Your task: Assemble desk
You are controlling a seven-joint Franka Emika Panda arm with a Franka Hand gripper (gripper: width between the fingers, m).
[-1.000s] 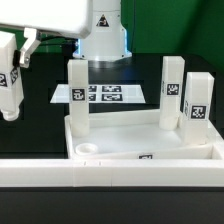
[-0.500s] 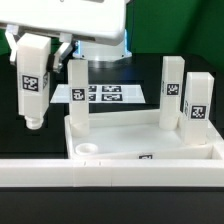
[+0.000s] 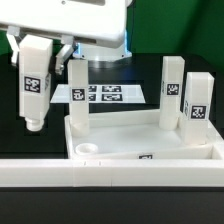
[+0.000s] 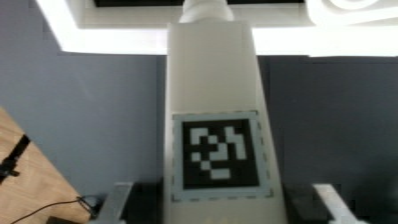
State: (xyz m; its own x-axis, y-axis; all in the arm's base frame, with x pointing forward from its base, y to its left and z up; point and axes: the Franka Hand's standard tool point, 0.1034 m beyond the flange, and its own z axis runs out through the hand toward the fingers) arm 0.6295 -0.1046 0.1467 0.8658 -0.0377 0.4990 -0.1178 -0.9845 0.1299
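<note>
Grip: the gripper (image 3: 38, 45) is closed narrow on the upper end of the held leg (image 3: 34, 88). In the wrist view its fingers (image 4: 331, 204) flank the leg on either side of the tag.
Held leg: upright with its tag facing the exterior camera. It hangs to the exterior view's left of the tabletop (image 3: 140, 147), with its lower end outside the tray wall and in no socket. It does not touch the black table (image 3: 20, 140).
Nearest neighbour: the left standing leg (image 3: 77, 100) is just beside the held one, with a gap between them.
Tabletop: lies between the marker board (image 3: 105, 93) and the long white low wall (image 3: 110, 175). The empty socket (image 3: 88, 150) is at its near left corner.
Other legs: the middle standing leg (image 3: 171, 90) and the right standing leg (image 3: 196, 105) stand upright on the tray's right side.
Change: a second ago the held leg sat at the exterior view's very left edge, partly cut off. It now hangs further in, next to the tray. Little differs from half a second ago.
</note>
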